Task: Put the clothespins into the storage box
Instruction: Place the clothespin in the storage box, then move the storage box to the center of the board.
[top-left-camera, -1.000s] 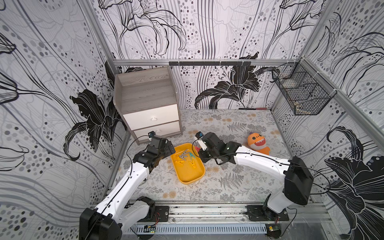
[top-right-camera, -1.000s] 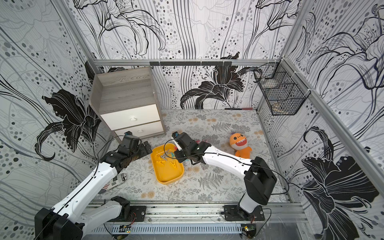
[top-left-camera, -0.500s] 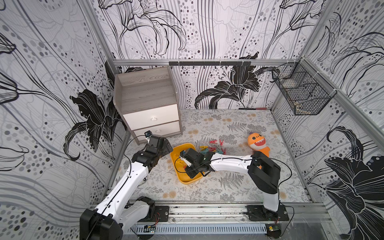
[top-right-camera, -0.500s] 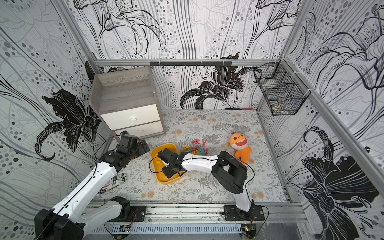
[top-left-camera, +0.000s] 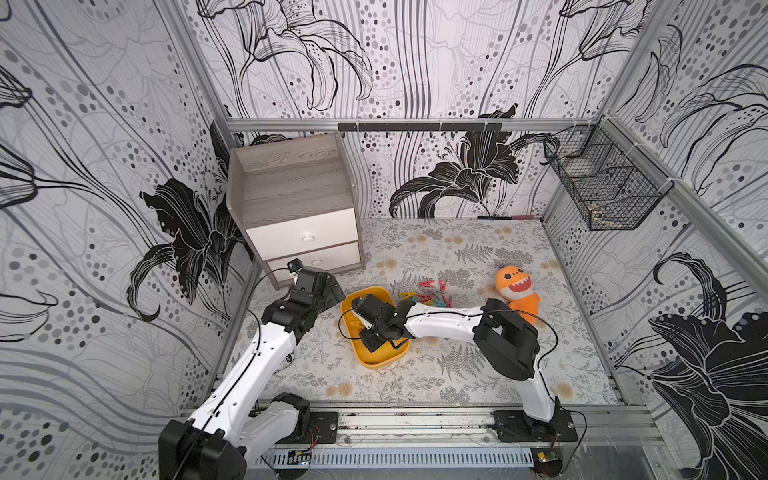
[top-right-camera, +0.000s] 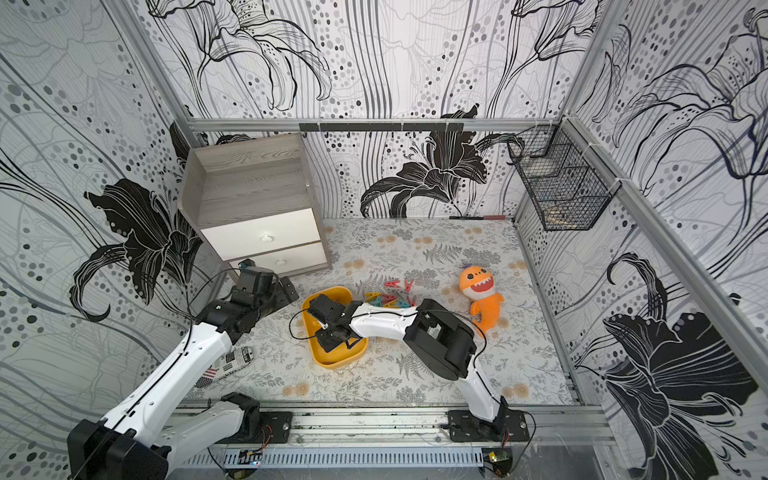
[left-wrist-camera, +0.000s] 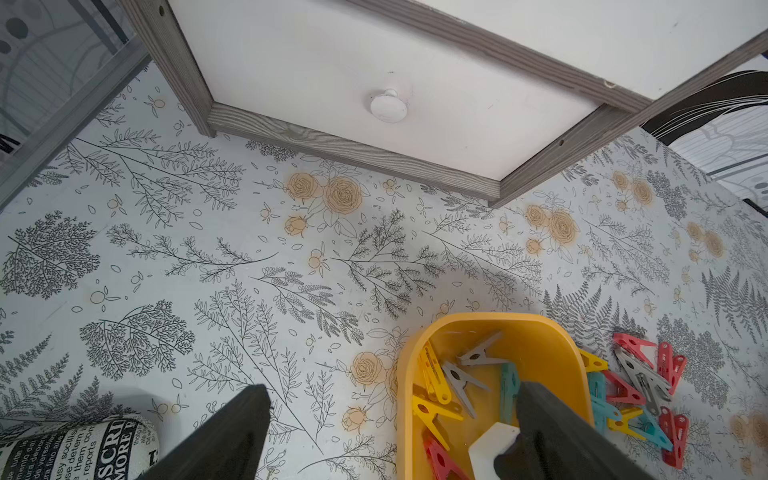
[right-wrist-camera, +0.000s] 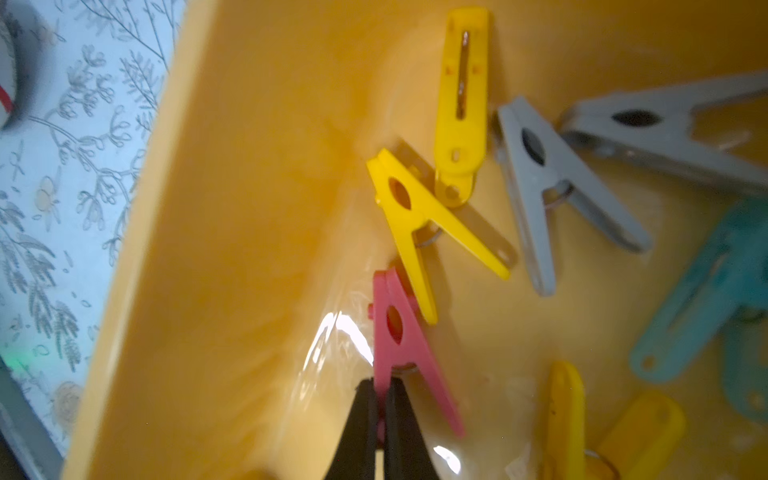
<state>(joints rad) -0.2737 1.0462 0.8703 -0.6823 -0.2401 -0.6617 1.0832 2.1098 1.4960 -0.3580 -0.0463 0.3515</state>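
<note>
Right claw (right-wrist-camera: 381, 386): clenched on one leg tip of a red clothespin (right-wrist-camera: 399, 336), low inside the storage box (right-wrist-camera: 208, 208). Whether the pin touches the box floor cannot be told.

Handling, by judgement: the clothespins are light, stiff, smooth plastic with a wire spring. A pinch this far out on a leg may let the pin swivel or slip. A hold across the flat sides near the spring looks surer. Breakage risk is low.

Around it in the box lie yellow, grey and teal pins. A loose heap of clothespins (top-left-camera: 428, 293) lies on the counter (top-left-camera: 457, 253), just beside the box's far end.

Left claw (left-wrist-camera: 392, 388): released, jaws wide and empty, over the counter at the box's rim.

Writing: a newsprint-patterned roll (left-wrist-camera: 75, 449) shows the fragments "SCRI" and "MORE". No brand is legible on the pins or the box.
</note>
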